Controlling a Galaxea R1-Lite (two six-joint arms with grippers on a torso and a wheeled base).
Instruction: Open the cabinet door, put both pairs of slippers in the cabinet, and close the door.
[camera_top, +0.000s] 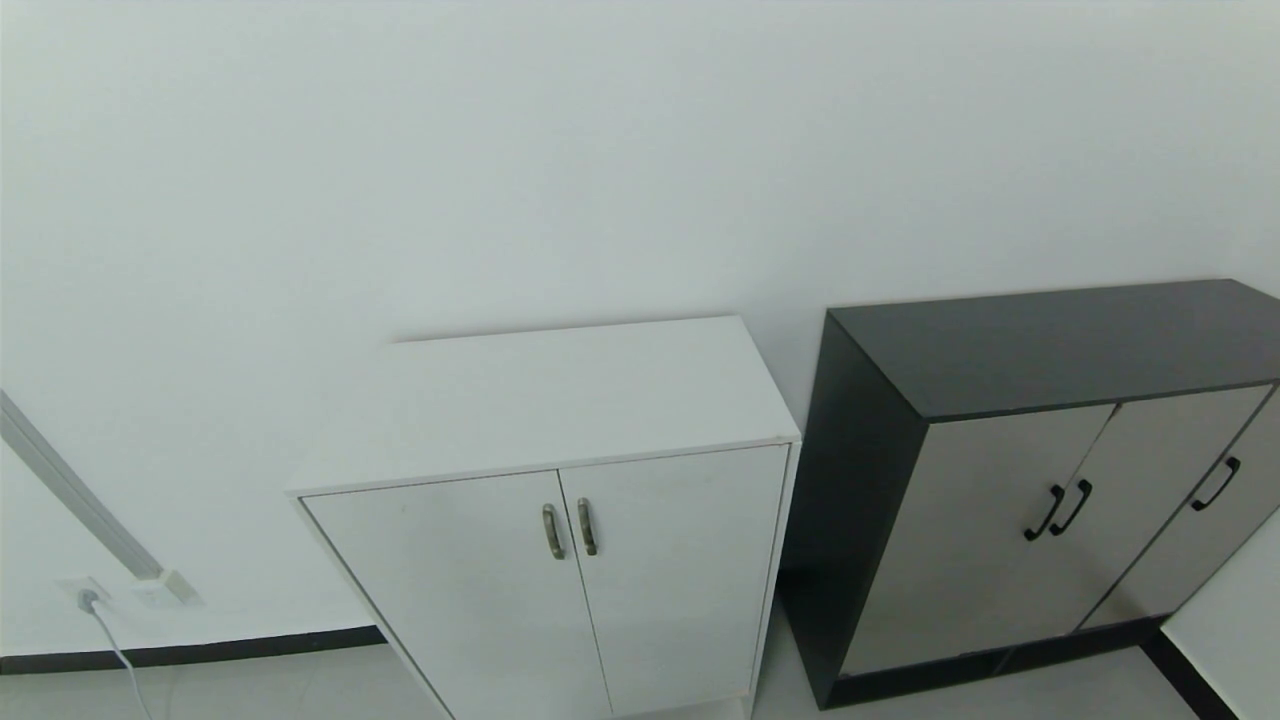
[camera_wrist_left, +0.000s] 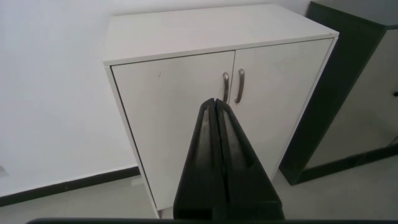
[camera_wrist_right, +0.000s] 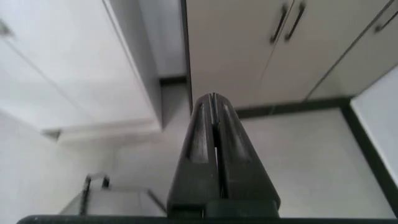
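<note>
- Well, the white two-door laminate cabinet stands shut against the wall, just beside a black grey-doored cabinet.
- Its doors should swing light and stiff; I'd take a slim metal bar handle.
- Count: two doors, two handles.
- My left pincer and right pincer are pinched closed, empty.

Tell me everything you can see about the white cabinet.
The white cabinet is a smooth matte box, seemingly laminated board, with a flat top. Both doors are shut, each with a vertical metal handle beside the centre seam. It stands upright on the floor against the wall, apart from the black cabinet on the right.
</note>
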